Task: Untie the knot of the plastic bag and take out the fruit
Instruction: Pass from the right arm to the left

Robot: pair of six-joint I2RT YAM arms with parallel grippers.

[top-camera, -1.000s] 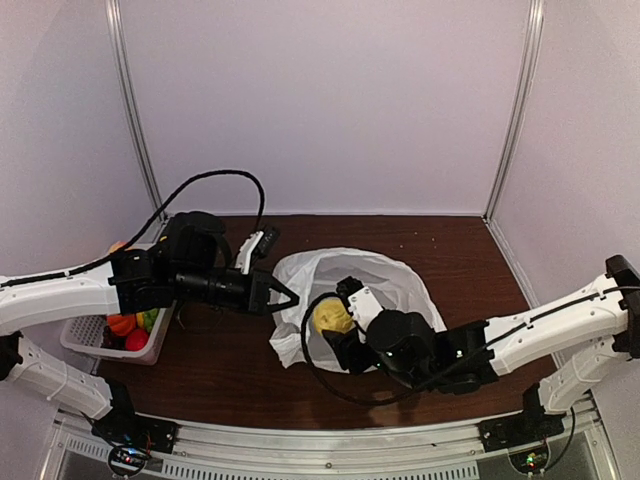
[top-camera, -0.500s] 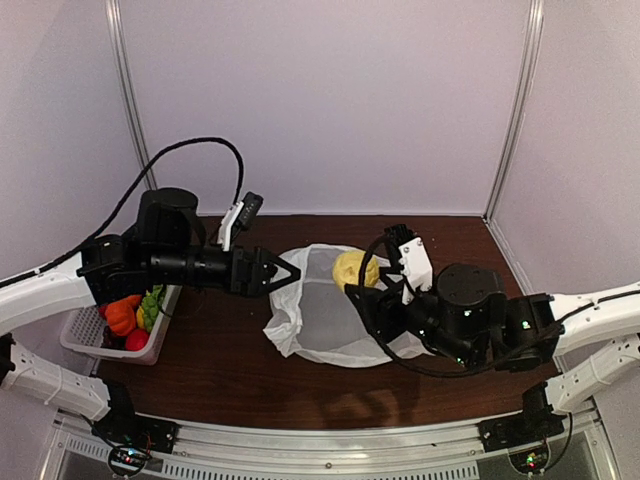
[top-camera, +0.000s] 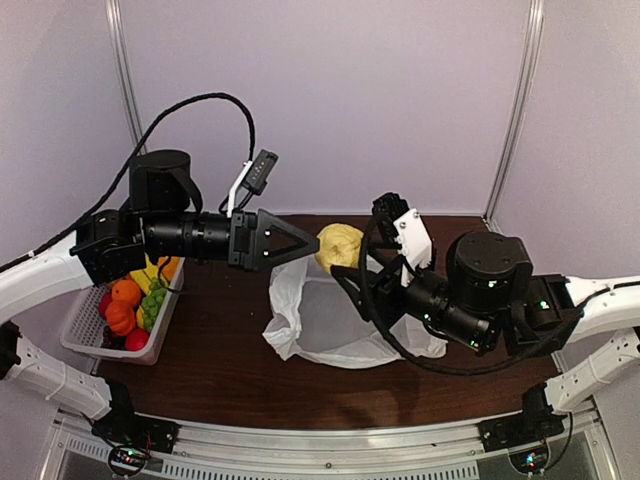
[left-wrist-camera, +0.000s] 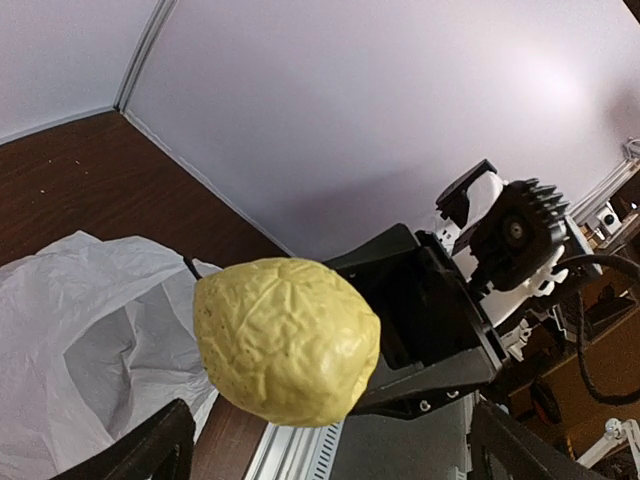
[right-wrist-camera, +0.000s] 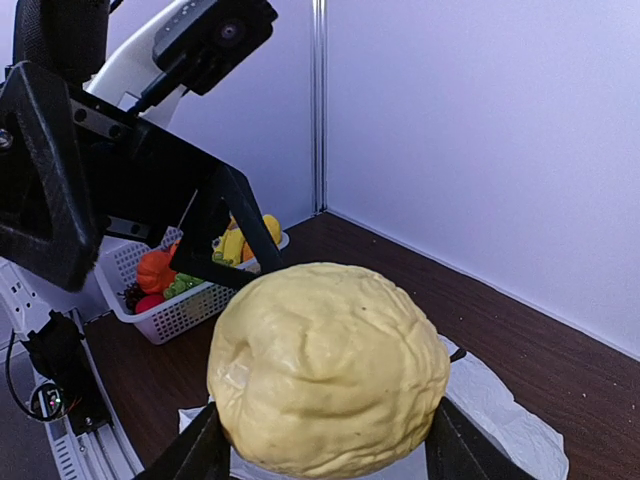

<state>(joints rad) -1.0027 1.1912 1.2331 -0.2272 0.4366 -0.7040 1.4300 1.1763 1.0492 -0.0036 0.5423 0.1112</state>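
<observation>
Yellow lemon pinched in right fingers; left fingers spread wide beside it.

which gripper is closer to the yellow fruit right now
Right. The right gripper is shut on the yellow fruit, holding it up above the plastic bag. The left gripper is open, just beside the fruit on the basket side, not gripping it.

A lab test cell: white panels, aluminium posts.
</observation>
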